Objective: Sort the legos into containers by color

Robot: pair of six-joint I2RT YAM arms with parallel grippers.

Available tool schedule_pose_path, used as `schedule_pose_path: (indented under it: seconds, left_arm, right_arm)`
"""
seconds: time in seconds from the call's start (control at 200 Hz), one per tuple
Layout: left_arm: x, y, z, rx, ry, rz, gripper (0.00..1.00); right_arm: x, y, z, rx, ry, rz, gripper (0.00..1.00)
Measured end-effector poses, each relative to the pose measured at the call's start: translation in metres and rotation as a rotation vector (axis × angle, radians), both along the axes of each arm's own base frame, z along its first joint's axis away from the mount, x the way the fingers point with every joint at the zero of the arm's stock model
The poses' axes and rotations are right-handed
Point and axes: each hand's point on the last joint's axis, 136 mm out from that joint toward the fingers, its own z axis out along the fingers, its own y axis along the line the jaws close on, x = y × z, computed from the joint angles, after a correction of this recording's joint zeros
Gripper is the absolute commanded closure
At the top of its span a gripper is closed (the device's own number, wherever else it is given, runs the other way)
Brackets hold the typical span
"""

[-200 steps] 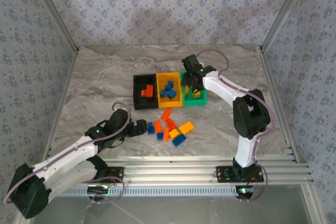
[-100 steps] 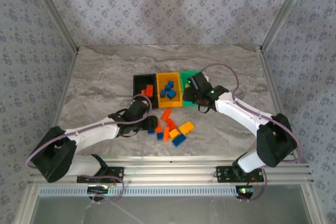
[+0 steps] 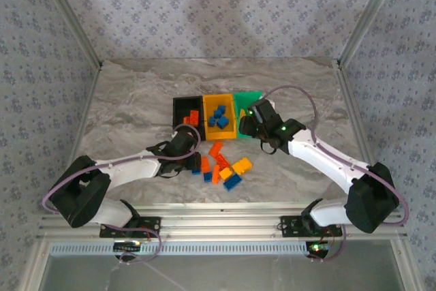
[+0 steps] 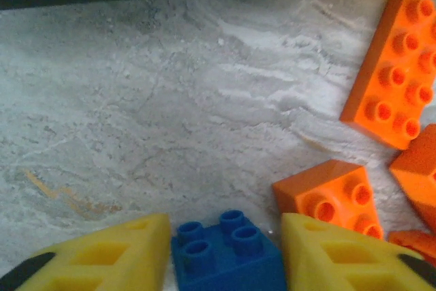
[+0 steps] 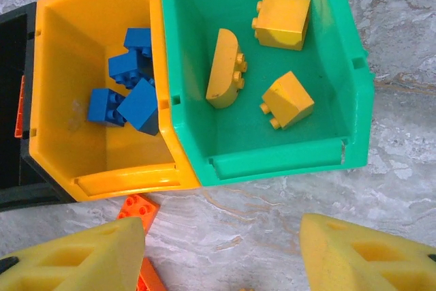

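A small blue lego (image 4: 225,242) sits on the marble table at the left edge of the loose pile. My left gripper (image 4: 226,264) is closing on it, one yellow finger at each side. From above, the left gripper (image 3: 195,165) is low beside the pile. My right gripper (image 5: 221,257) hangs open with nothing in it over bare table, just in front of the green container (image 5: 272,161) and the yellow-orange container (image 5: 122,178). Three yellow legos (image 5: 281,22) lie in the green one, several blue legos (image 5: 129,93) in the yellow-orange one. Orange legos lie in the black container (image 3: 185,119).
Loose legos lie in front of the containers: orange ones (image 3: 216,148), yellow ones (image 3: 241,165), blue ones (image 3: 232,182). Two orange bricks (image 4: 392,69) (image 4: 330,195) sit close to the right of my left fingers. The right arm (image 3: 320,158) overhangs the green container.
My left arm reached in to the pile and its jaws began to close round the blue lego. My right gripper drew back from over the green container toward its near side, still open.
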Motion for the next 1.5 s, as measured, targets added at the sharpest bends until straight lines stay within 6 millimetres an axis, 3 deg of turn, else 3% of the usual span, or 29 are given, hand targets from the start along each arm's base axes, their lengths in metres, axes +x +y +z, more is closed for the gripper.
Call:
schedule_pose_path:
  seconds: [0.27,0.475,0.65,0.745,0.874,1.039,1.094,1.244,1.409,1.504]
  left_arm:
    - [-0.003,0.003,0.007,-0.021,-0.015,0.009,0.71]
    - [0.003,-0.002,0.049,-0.065,-0.076,0.001,0.72]
    - [0.046,-0.040,0.122,-0.137,-0.199,-0.034,0.72]
    - [0.075,-0.065,0.144,-0.150,-0.236,-0.052,0.73]
    - [0.114,-0.094,0.141,-0.110,-0.238,-0.071,0.73]
    - [0.149,-0.111,0.111,-0.039,-0.192,-0.079,0.72]
    - [0.156,-0.110,0.101,-0.013,-0.173,-0.076,0.68]
    - [0.169,-0.107,0.090,0.032,-0.149,-0.065,0.36]
    - [0.168,-0.110,0.107,0.011,-0.170,-0.071,0.22]
    - [0.154,-0.107,0.127,-0.026,-0.197,-0.079,0.17]
  right_arm:
    - [-0.002,-0.005,0.002,0.005,-0.009,-0.017,0.37]
    - [-0.010,-0.012,0.008,0.028,-0.029,-0.032,0.37]
    - [-0.025,-0.024,-0.002,0.035,-0.021,-0.048,0.36]
    - [-0.033,-0.030,-0.014,0.028,0.000,-0.058,0.36]
    - [-0.041,-0.037,-0.029,0.014,0.031,-0.071,0.36]
    - [-0.049,-0.043,-0.033,0.023,0.034,-0.082,0.36]
    - [-0.050,-0.044,-0.031,0.031,0.027,-0.084,0.36]
    - [-0.052,-0.045,-0.025,0.053,0.010,-0.090,0.33]
    - [-0.053,-0.045,-0.023,0.062,0.007,-0.094,0.33]
    - [-0.054,-0.046,-0.025,0.061,0.008,-0.093,0.33]
